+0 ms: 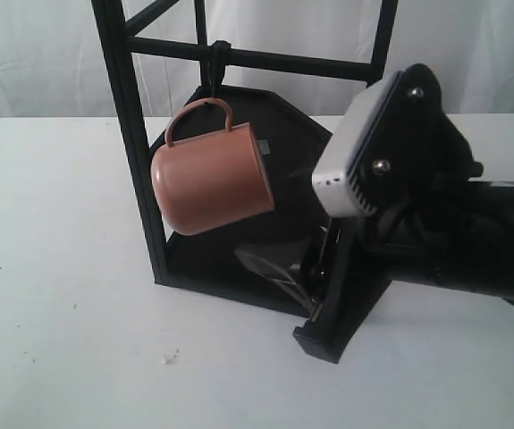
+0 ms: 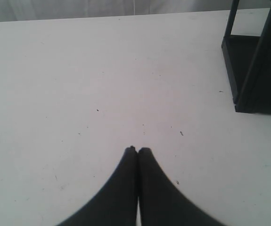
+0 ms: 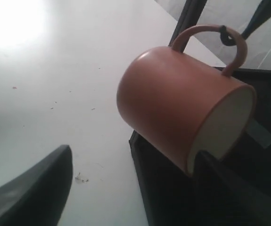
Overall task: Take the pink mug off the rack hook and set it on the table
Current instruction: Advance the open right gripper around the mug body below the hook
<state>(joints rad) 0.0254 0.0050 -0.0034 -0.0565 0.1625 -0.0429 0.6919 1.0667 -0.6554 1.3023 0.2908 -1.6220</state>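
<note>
The pink mug [image 1: 212, 179] [image 3: 173, 103] hangs tilted by its thin handle from the rack hook [image 1: 214, 70] [image 3: 225, 36] under the black crossbar. Its cream inside faces my right arm. My right gripper [image 1: 290, 279] [image 3: 135, 153] is open just below the mug and holds nothing. One of its fingers [image 3: 220, 183] is close under the mug's rim, and I cannot tell whether they touch. The other finger [image 3: 36, 188] is over the white table [image 1: 60, 268] [image 3: 55, 70]. My left gripper [image 2: 137, 150] is shut and empty above the table [image 2: 78, 70]; it is out of the exterior view.
The tall black rack [image 1: 136, 143] [image 2: 253, 70] stands mid-table, its angular lower shelf [image 1: 212, 264] right under the mug. My right arm's wrist camera housing [image 1: 364, 152] bulks large to the right of the rack. A small speck [image 1: 169, 357] lies on the table in front.
</note>
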